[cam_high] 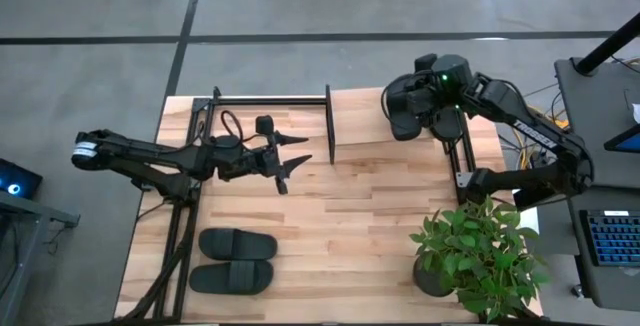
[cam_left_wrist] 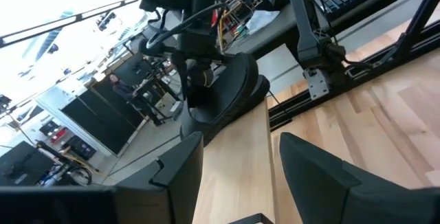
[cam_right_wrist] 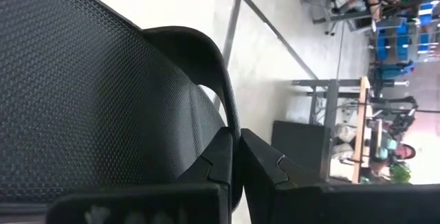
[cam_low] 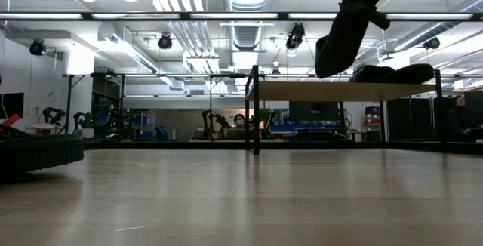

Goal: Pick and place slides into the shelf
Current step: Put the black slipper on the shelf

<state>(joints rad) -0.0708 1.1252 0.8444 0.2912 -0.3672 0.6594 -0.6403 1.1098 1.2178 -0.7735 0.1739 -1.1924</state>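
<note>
Both arms are matte black with jointed links. The left arm point(cam_high: 150, 156) ends in a white-banded base and trails a looped black cable. The right arm point(cam_high: 520, 126) shows a green light and white lettering.

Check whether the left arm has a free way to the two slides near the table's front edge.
Probably yes: the left gripper is open and empty, and bare tabletop lies between it and the two slides; reach itself is unproven.

Two slides point(cam_high: 234, 260) lay side by side on the table point(cam_high: 350, 216), well apart from the shelf point(cam_high: 400, 126). Another slide point(cam_high: 405, 106) sat on the shelf top, a plant point(cam_high: 480, 256) near the table's front right corner.
</note>
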